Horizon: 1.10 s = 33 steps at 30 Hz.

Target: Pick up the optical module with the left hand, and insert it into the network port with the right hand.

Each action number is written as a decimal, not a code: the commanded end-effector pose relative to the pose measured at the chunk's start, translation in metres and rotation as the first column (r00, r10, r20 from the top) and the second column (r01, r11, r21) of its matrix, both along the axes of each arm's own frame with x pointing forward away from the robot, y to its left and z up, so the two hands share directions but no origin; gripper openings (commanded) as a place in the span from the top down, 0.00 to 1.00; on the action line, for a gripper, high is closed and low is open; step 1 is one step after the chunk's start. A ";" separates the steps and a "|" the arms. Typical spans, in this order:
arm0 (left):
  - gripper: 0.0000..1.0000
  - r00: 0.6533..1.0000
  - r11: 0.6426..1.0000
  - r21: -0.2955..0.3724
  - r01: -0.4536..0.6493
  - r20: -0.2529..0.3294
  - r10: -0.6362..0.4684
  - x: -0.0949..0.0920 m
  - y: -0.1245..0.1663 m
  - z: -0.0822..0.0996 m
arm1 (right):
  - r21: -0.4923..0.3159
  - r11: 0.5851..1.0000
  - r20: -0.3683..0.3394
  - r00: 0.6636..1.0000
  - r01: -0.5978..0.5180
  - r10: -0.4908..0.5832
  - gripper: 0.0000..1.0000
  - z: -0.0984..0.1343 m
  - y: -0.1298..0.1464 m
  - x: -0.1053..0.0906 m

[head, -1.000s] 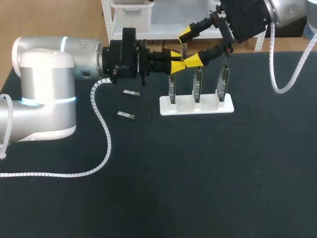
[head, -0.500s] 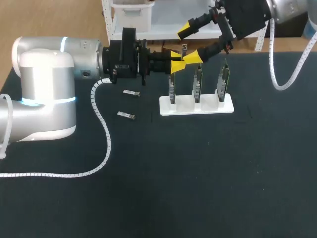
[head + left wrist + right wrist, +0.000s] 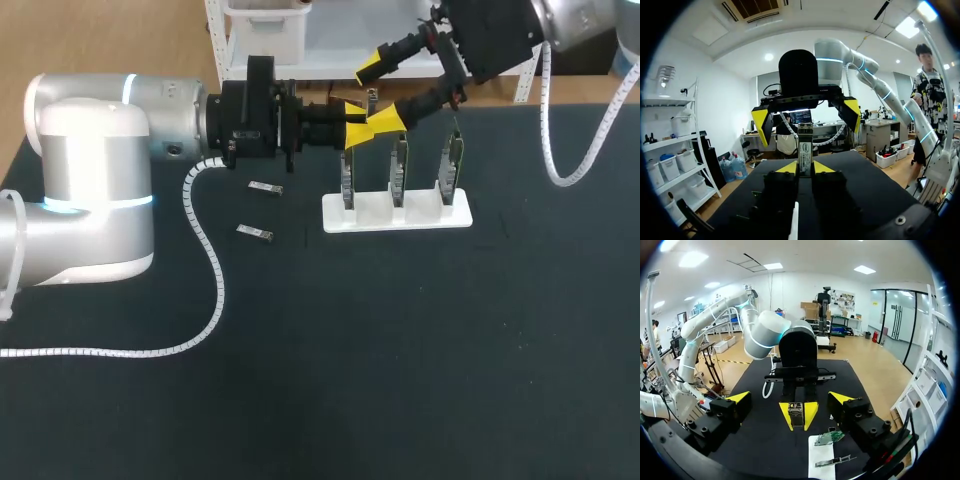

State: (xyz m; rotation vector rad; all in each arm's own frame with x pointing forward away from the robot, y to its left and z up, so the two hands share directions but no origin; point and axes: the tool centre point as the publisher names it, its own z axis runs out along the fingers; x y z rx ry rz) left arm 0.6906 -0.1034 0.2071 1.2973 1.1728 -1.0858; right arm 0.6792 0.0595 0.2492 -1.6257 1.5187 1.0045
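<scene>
Looking from above, the left gripper (image 3: pixel 356 122) clamps the module (image 3: pixel 372 97) above the white rack (image 3: pixel 395 212). The right gripper (image 3: pixel 377 95) has shifted slightly upward, fingers apart. From the left wrist, the module (image 3: pixel 805 150) stands pinched, with the right fingers (image 3: pixel 761 125) wide on both sides. The right wrist shows the same, so I judge the handover is near.
</scene>
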 end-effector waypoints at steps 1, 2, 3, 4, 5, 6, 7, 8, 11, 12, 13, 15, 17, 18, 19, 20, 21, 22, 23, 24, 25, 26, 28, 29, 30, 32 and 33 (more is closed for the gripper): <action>1.00 1.000 1.000 -0.001 -0.002 0.001 0.002 0.000 0.000 0.000 | 0.001 1.000 -0.002 1.000 -0.004 0.004 0.00 0.000 0.000 0.002; 1.00 1.000 1.000 -0.001 -0.002 0.001 0.002 0.000 0.000 0.000 | 0.001 1.000 -0.002 1.000 -0.004 0.004 0.00 0.000 0.000 0.002; 1.00 1.000 1.000 -0.001 -0.002 0.001 0.002 0.000 0.000 0.000 | 0.001 1.000 -0.002 1.000 -0.004 0.004 0.00 0.000 0.000 0.002; 1.00 1.000 1.000 -0.001 -0.002 0.001 0.002 0.000 0.000 0.000 | 0.001 1.000 -0.002 1.000 -0.004 0.004 0.00 0.000 0.000 0.002; 1.00 1.000 1.000 -0.001 -0.002 0.001 0.002 0.000 0.000 0.000 | 0.001 1.000 -0.002 1.000 -0.004 0.004 0.00 0.000 0.000 0.002; 1.00 1.000 1.000 -0.001 -0.002 0.001 0.002 0.000 0.000 0.000 | 0.001 1.000 -0.002 1.000 -0.004 0.004 0.00 0.000 0.000 0.002; 1.00 1.000 1.000 -0.001 -0.002 0.001 0.002 0.000 0.000 0.000 | 0.001 1.000 -0.002 1.000 -0.004 0.004 0.00 0.000 0.000 0.002; 1.00 1.000 1.000 -0.001 -0.002 0.001 0.002 0.000 0.000 0.000 | 0.001 1.000 -0.002 1.000 -0.004 0.004 0.00 0.000 0.000 0.002; 1.00 1.000 1.000 -0.001 -0.002 0.001 0.002 0.000 0.000 0.000 | 0.001 1.000 -0.002 1.000 -0.004 0.004 0.52 0.000 0.000 0.002; 1.00 1.000 1.000 -0.001 -0.002 0.001 0.002 0.000 0.000 0.000 | 0.001 1.000 -0.002 1.000 -0.004 0.004 0.62 0.000 0.000 0.002; 1.00 1.000 1.000 -0.001 -0.002 0.001 0.002 0.000 0.000 0.000 | 0.001 1.000 -0.002 1.000 -0.004 0.004 0.66 0.000 0.000 0.002; 1.00 1.000 1.000 -0.001 -0.002 0.001 0.002 0.000 0.000 0.000 | 0.001 1.000 -0.002 1.000 -0.004 0.004 1.00 0.000 0.000 0.002; 1.00 1.000 1.000 -0.001 -0.002 0.001 0.002 0.000 0.000 0.000 | 0.001 1.000 -0.002 1.000 -0.004 0.004 1.00 0.000 0.000 0.002; 1.00 1.000 1.000 -0.001 -0.002 0.001 0.002 0.000 0.000 0.000 | 0.001 1.000 -0.002 1.000 -0.004 0.004 1.00 0.000 0.000 0.002; 1.00 1.000 1.000 -0.001 -0.002 0.001 0.002 0.000 0.000 0.000 | 0.001 1.000 -0.002 1.000 -0.004 0.004 1.00 0.000 0.000 0.002; 1.00 1.000 1.000 -0.001 -0.002 0.001 0.002 0.000 0.000 0.000 | 0.001 1.000 -0.002 1.000 -0.004 0.004 1.00 0.000 0.000 0.002; 1.00 1.000 1.000 -0.001 -0.002 0.001 0.002 0.000 0.000 0.000 | 0.001 1.000 -0.002 1.000 -0.004 0.004 1.00 0.000 0.000 0.002; 1.00 1.000 1.000 -0.001 -0.002 0.001 0.002 0.000 0.000 0.000 | 0.001 1.000 -0.002 1.000 -0.004 0.004 1.00 0.000 0.000 0.002; 1.00 1.000 1.000 -0.001 -0.002 0.001 0.002 0.000 0.000 0.000 | 0.001 1.000 -0.002 1.000 -0.004 0.004 1.00 0.000 0.000 0.002; 1.00 1.000 1.000 -0.001 -0.002 0.001 0.002 0.000 0.000 0.000 | 0.001 1.000 -0.002 1.000 -0.004 0.004 1.00 0.000 0.000 0.002; 1.00 1.000 1.000 -0.001 -0.002 0.001 0.002 0.000 0.000 0.000 | 0.001 1.000 -0.002 1.000 -0.004 0.004 1.00 0.000 0.000 0.002; 1.00 1.000 1.000 -0.001 -0.002 0.001 0.002 0.000 0.000 0.000 | 0.001 1.000 -0.002 1.000 -0.004 0.004 1.00 0.000 0.000 0.002; 1.00 1.000 1.000 -0.001 -0.002 0.001 0.002 0.000 0.000 0.000 | 0.001 1.000 -0.002 1.000 -0.004 0.004 1.00 0.000 0.000 0.002; 1.00 1.000 1.000 -0.001 -0.002 0.001 0.002 0.000 0.000 0.000 | 0.001 1.000 -0.002 1.000 -0.004 0.004 1.00 0.000 0.000 0.002; 1.00 1.000 1.000 -0.001 -0.002 0.001 0.002 0.000 0.000 0.000 | 0.001 1.000 -0.002 1.000 -0.004 0.004 1.00 0.000 0.000 0.002; 1.00 1.000 1.000 -0.001 -0.002 0.001 0.002 0.000 0.000 0.000 | 0.001 1.000 -0.002 1.000 -0.004 0.004 1.00 0.000 0.000 0.002; 1.00 1.000 1.000 -0.001 -0.002 0.001 0.002 0.000 0.000 0.000 | 0.001 1.000 -0.002 1.000 -0.004 0.004 1.00 0.000 0.000 0.002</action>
